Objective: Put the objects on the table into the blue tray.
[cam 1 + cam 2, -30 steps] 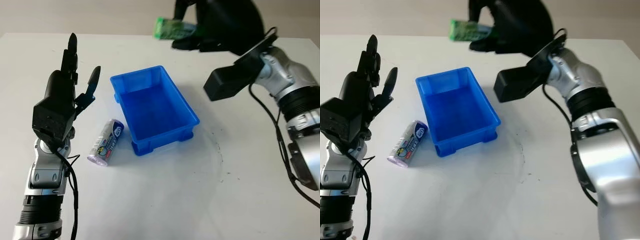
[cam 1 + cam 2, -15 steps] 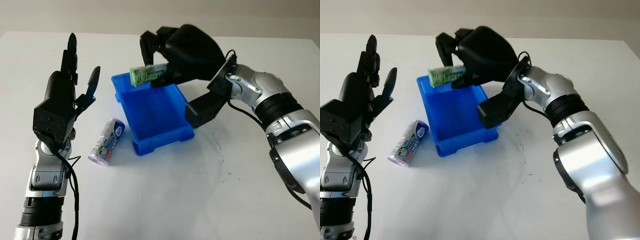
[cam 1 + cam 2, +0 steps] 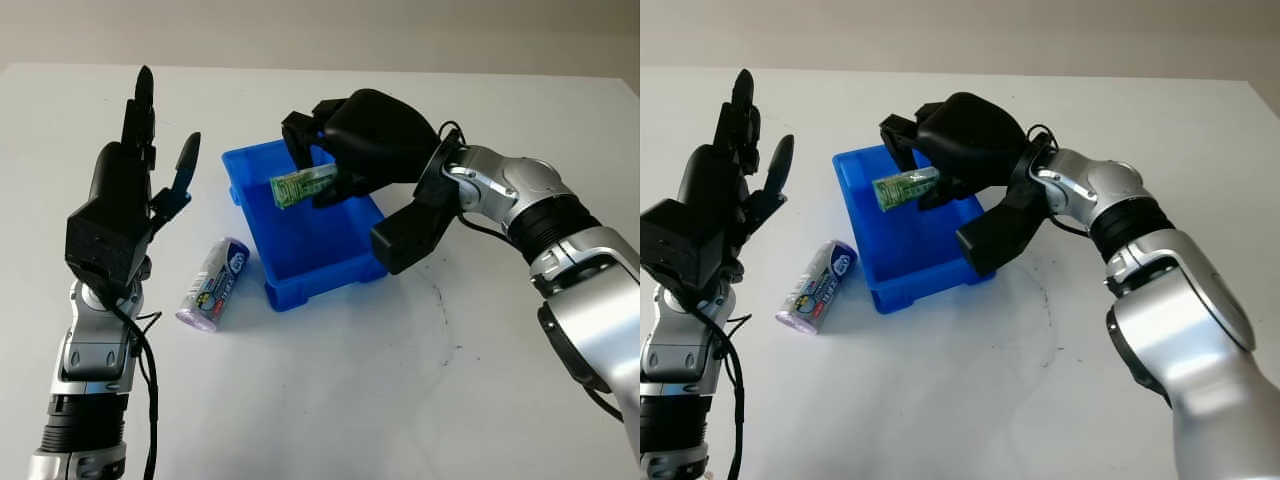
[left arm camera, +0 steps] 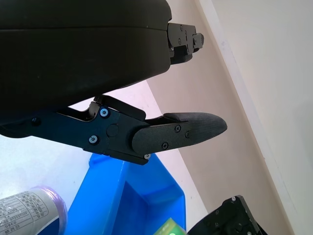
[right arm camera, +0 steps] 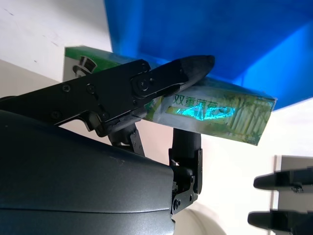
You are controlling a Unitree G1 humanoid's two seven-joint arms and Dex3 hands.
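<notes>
The right hand [image 3: 350,150], gripping the green box [image 3: 301,186], comes down from high above the far edge of the table and now it holds the box just above the blue tray [image 3: 330,265], somewhat closer to the tray floor than half a second before

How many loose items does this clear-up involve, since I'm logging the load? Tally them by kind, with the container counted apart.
Green box, held by the right hand over the blue tray: 1
Purple-capped canister, lying on the table left of the tray: 1
Blue tray: 1
Total: 2 items plus 1 tray; the left hand is open, raised at the left.
</notes>
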